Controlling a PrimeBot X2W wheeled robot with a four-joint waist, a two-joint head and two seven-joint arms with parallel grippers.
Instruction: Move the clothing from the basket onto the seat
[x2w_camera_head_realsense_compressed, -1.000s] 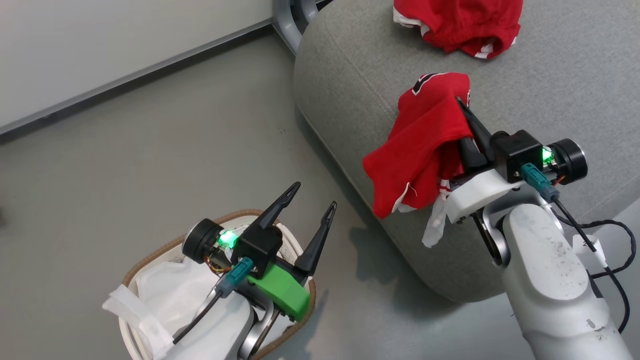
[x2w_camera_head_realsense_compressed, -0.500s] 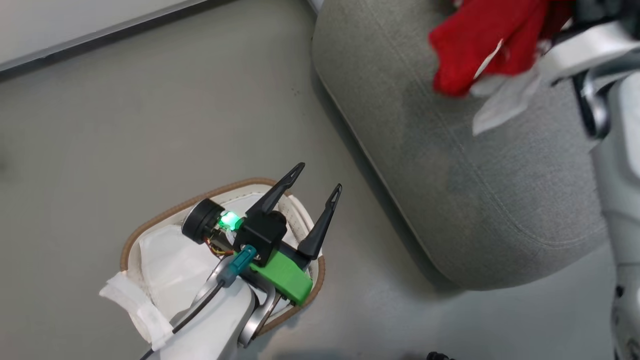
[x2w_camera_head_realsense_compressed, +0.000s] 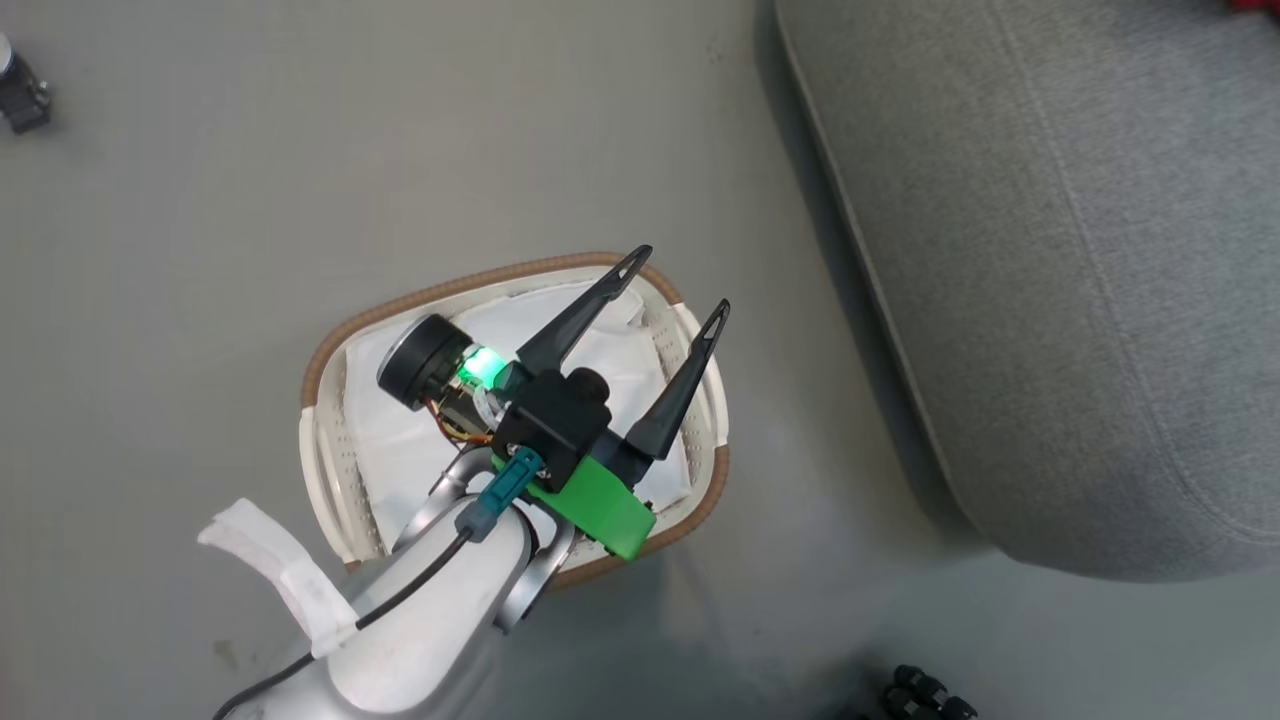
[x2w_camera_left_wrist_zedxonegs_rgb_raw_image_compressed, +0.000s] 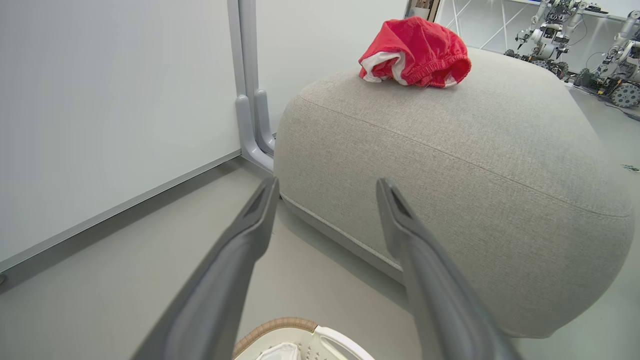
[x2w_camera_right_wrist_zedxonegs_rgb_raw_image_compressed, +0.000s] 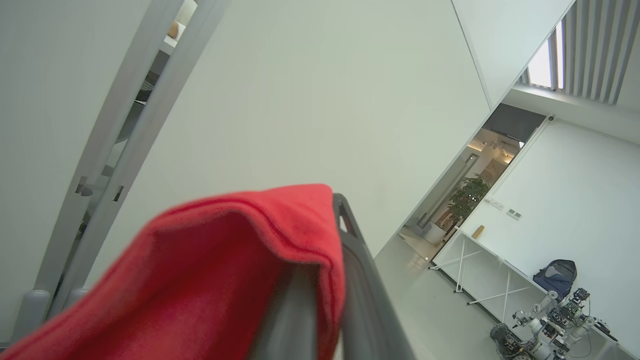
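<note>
Over the right gripper (x2w_camera_right_wrist_zedxonegs_rgb_raw_image_compressed: 341, 211), draped clothing (x2w_camera_right_wrist_zedxonegs_rgb_raw_image_compressed: 210, 280) hides most of its jaws.

Nothing here is legible: no words, numbers, brands or signs can be read. The clothing (x2w_camera_left_wrist_zedxonegs_rgb_raw_image_compressed: 417, 50) at the top edge of the seat (x2w_camera_left_wrist_zedxonegs_rgb_raw_image_compressed: 450, 165) shows white trim, but no characters can be made out on it.

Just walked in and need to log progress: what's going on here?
A robot is moving clothing from the grey seat to the basket. One red garment lies on the seat; the right gripper is shut on a second garment. The left gripper hangs open above the basket, whose white liner is visible.
</note>
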